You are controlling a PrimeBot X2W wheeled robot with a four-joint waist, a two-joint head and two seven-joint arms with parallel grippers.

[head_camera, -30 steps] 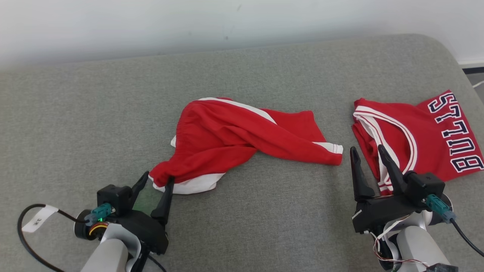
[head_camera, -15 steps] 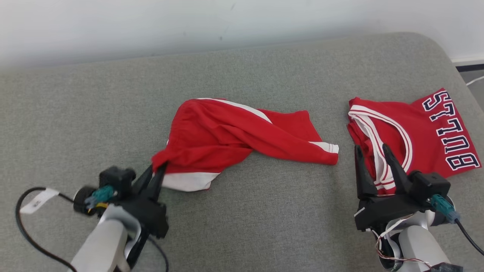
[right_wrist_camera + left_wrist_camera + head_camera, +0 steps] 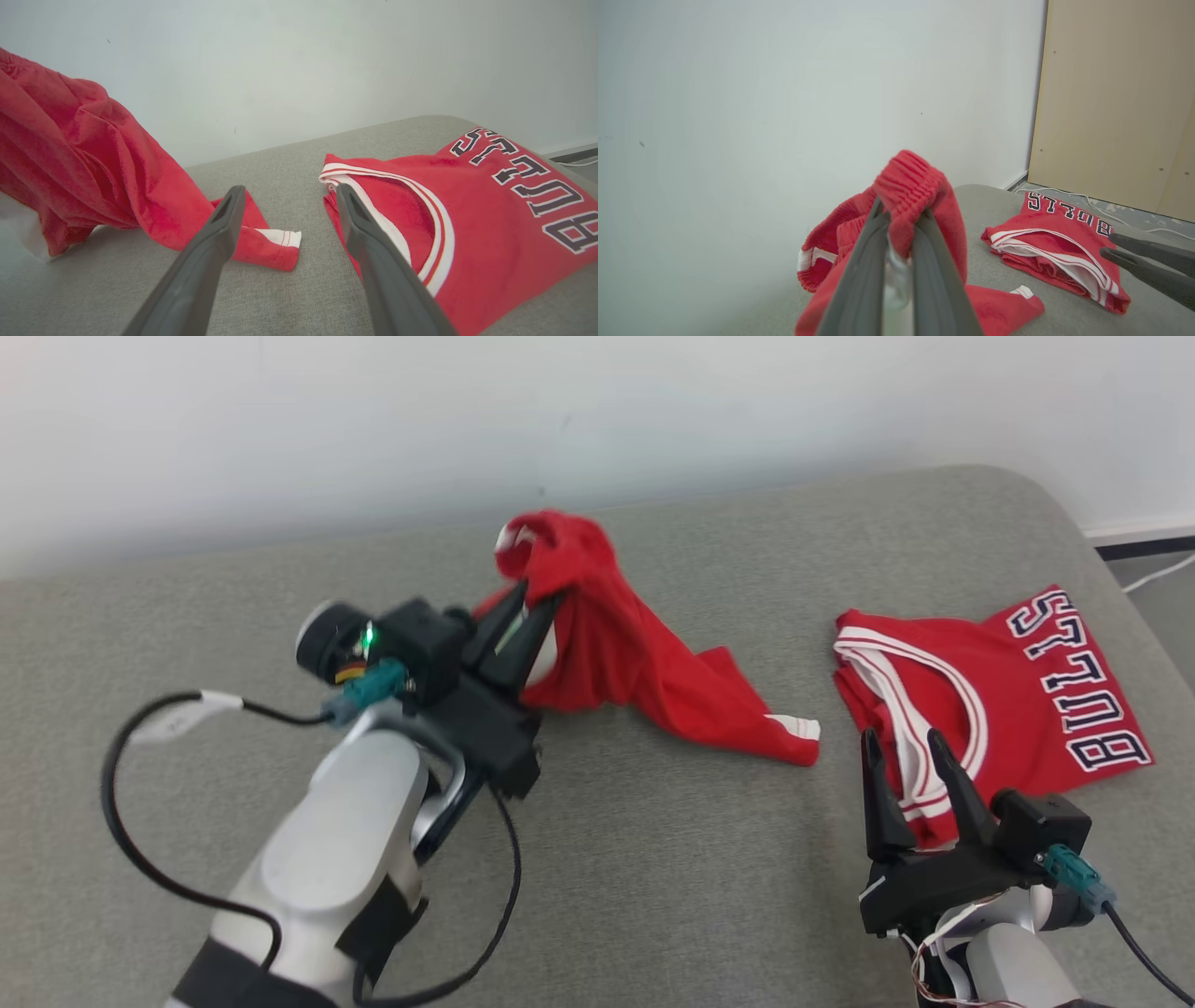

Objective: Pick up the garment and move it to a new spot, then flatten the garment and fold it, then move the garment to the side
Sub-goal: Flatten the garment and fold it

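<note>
- Pinching the bunched elastic waistband of the red shorts point(image 3: 644, 663), the left hand point(image 3: 534, 602) presses its two dark fingers together on the cloth, well to the left of the folded red jersey point(image 3: 1008, 700) with "BULLS" lettering.
- The shorts hang from that grip, with the waistband gathered above the fingertips and the rest draping down and across toward the jersey.
- One leg of the shorts trails onto the grey padded surface point(image 3: 653, 859). Its white-striped hem lies near the jersey's left edge but apart from it.
- The jersey lies flat on the surface, with its white-and-red neck trim on the side facing the shorts and its lettering on the far side.
- The right hand point(image 3: 903, 747) sits at the jersey's near edge, fingers spread and gripping nothing.
- In the right wrist view, one of its fingers overlaps the trailing leg of the shorts, and the other points over the neck trim.
- Those fingertips do not touch the jersey.
- A white wall point(image 3: 597, 411) rises behind the jersey, at the back of the surface.
- A black cable point(image 3: 105, 793) loops from the left wrist, on the side away from the jersey.
</note>
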